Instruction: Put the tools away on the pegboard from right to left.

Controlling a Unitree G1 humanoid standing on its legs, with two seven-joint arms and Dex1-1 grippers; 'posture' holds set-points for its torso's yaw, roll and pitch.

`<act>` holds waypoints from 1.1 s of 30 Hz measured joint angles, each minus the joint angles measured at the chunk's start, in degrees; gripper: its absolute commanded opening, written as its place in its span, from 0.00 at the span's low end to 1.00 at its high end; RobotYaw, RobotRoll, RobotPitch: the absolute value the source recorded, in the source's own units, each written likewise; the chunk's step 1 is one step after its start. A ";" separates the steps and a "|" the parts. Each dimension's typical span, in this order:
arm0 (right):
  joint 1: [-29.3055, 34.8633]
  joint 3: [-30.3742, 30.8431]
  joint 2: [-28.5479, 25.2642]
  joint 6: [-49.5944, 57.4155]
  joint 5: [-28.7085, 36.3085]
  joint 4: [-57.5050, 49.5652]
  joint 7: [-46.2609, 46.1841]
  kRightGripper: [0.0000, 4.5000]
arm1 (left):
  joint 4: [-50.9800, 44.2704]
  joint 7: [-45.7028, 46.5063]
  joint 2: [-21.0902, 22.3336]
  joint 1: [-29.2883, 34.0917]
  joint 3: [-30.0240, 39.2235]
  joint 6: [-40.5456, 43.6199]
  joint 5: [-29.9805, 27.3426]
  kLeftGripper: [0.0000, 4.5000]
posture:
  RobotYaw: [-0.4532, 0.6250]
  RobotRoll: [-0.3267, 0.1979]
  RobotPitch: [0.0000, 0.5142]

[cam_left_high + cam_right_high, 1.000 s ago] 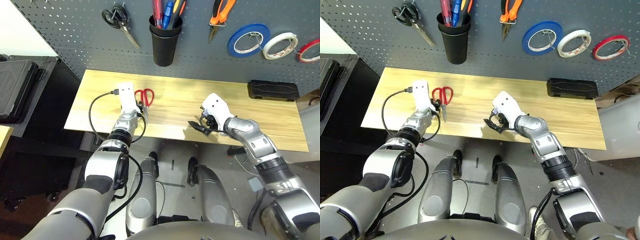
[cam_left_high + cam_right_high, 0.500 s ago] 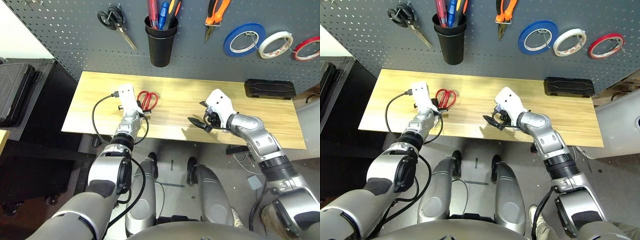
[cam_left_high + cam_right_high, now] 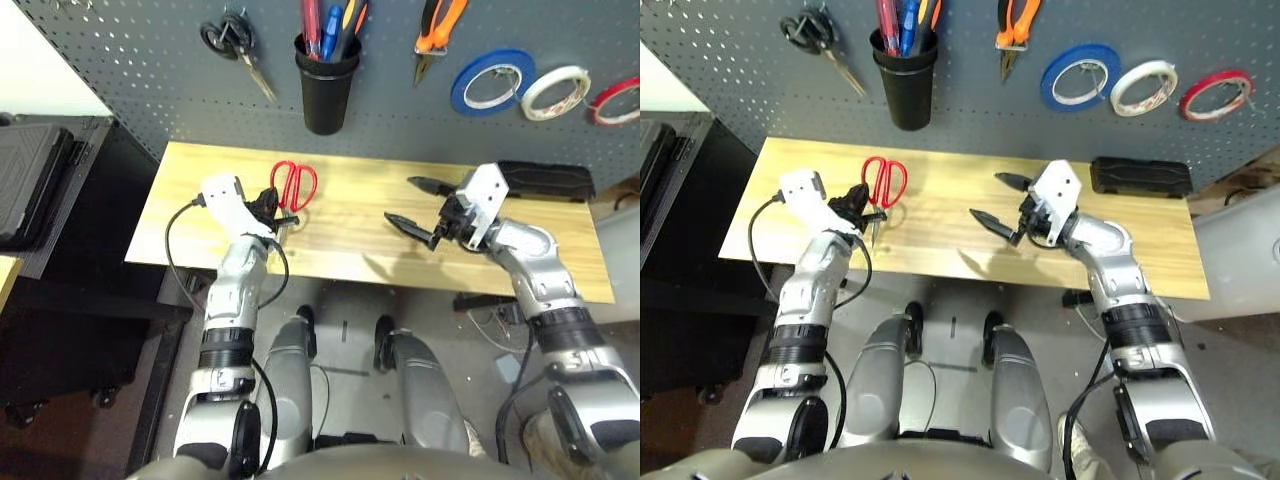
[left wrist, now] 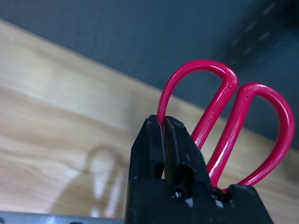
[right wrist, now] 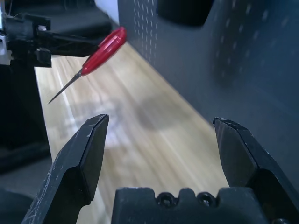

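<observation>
The red-handled scissors (image 4: 213,114) are held above the bench, immediately ahead of and to the right of the left gripper (image 4: 163,119), gripped by its fingertips. The left arm is by far the nearer arm. The right gripper (image 5: 162,120) stands well apart, to the right of the scissors, with its fingers directed leftward across the benchtop (image 3: 360,210).

The long axis of the scissors runs from the robot's side of the bench toward the pegboard (image 3: 400,100). The handle loops point toward the board; the blades point back toward the near bench edge. The shadow on the wood indicates that the scissors are raised above the bench.

The left gripper is clenched on the outer leg of one handle loop, its two fingertips pressed together around the red bar. The second loop is free. The right gripper is released: its fingers are spread wide and grasp nothing.

The coming move is judged to be either a transfer to the right gripper or a direct lift by the left arm to a hook. In either case, one loop opening must remain unobstructed. Because the grip is on a single thin bar, the scissors may pivot or swing if a loop strikes the board.
</observation>
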 measured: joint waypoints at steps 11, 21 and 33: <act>-0.33 -5.44 -1.98 0.19 6.99 -0.07 5.27 1.00 | -14.90 1.17 4.59 -4.47 2.88 10.92 -6.27 0.01 | 0.70 0.62 0.47; -1.00 -8.71 -4.20 3.41 11.86 -1.56 6.35 1.00 | -16.37 4.77 6.35 -15.60 8.70 14.23 -11.98 0.01 | 0.67 0.62 0.47; -2.24 -13.96 -10.20 10.14 17.88 -5.03 8.74 1.00 | -11.14 5.40 8.73 -19.26 12.06 13.56 -12.97 0.01 | 0.62 0.62 0.46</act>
